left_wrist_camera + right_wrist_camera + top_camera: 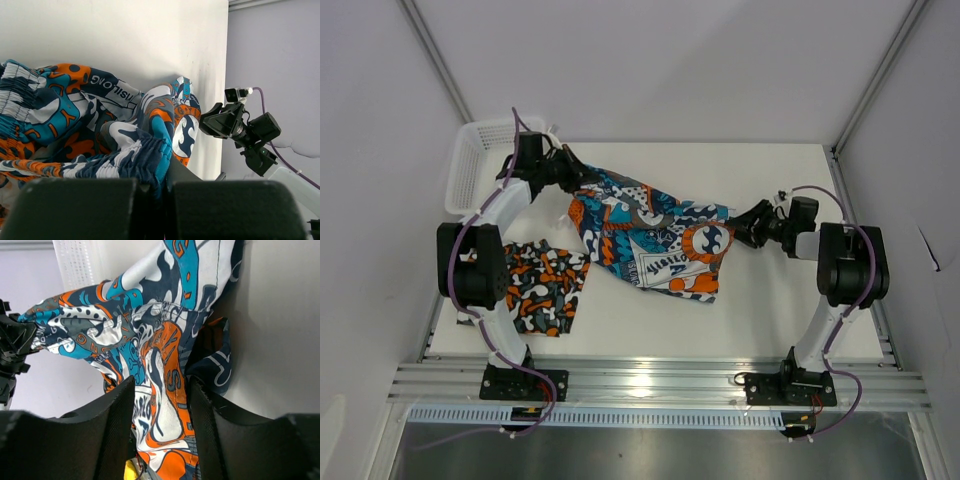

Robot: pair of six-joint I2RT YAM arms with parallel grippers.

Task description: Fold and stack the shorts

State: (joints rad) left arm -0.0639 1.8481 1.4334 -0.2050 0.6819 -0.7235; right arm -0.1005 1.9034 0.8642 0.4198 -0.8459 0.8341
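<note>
Spanning the white tabletop (770,310), the teal-blue, orange, white and dark grey graphic-print fabric shorts (650,235) hung from the left arm. The left gripper (570,172) was clamped on the elastic waistband, and the right gripper (745,225) was closing on the opposite edge. The orange-black-grey-white camouflage fabric shorts (545,285) lay flat at the near left.

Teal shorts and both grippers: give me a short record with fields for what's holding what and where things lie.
teal shorts: held up by the left gripper, middle sagging
left gripper: shut on their far-left end, near the basket
right gripper: closing on their right end
camouflage shorts: lying on the table, near left
stacked: not yet
</note>
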